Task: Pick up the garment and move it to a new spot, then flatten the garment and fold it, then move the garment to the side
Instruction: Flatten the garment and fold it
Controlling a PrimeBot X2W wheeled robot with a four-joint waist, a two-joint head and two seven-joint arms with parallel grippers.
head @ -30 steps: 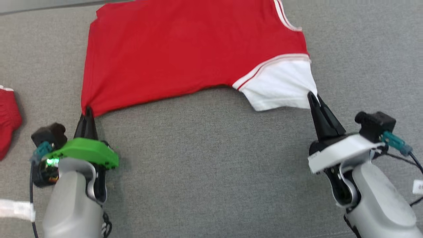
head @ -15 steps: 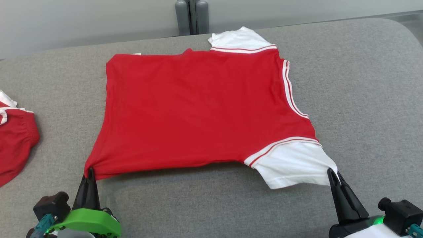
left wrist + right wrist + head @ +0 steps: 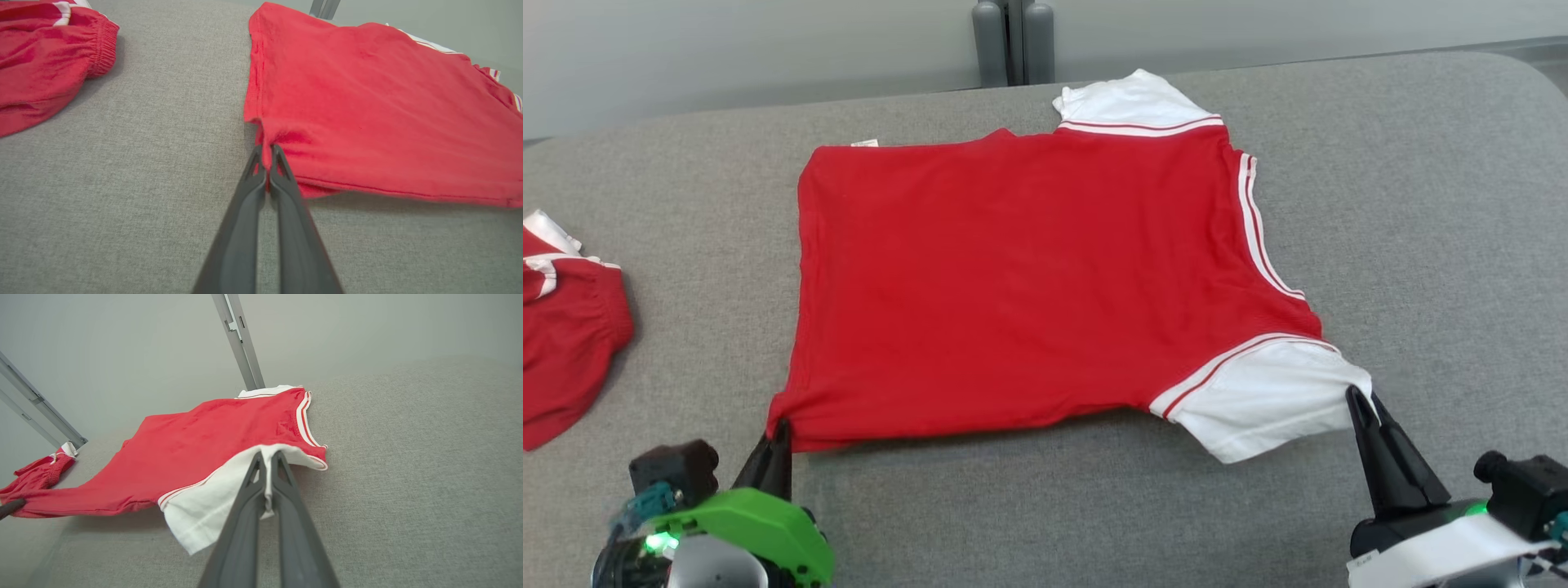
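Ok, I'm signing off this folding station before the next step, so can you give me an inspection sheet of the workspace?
Surface: grey fabric-covered tabletop, no stains seen.
Job's things: red T-shirt with white sleeves, spread out, near edge slightly raised.
Clutter: red shorts at the left, apart from the shirt.
Hands: left hand shut on the shirt's near hem corner; right hand shut on the near white sleeve.
Cables: short leads with teal plugs at both grippers.
Surroundings: pale wall and grey metal post behind the table.

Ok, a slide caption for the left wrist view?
Left fingers pinch the red shirt by its corner; red shorts lie apart.
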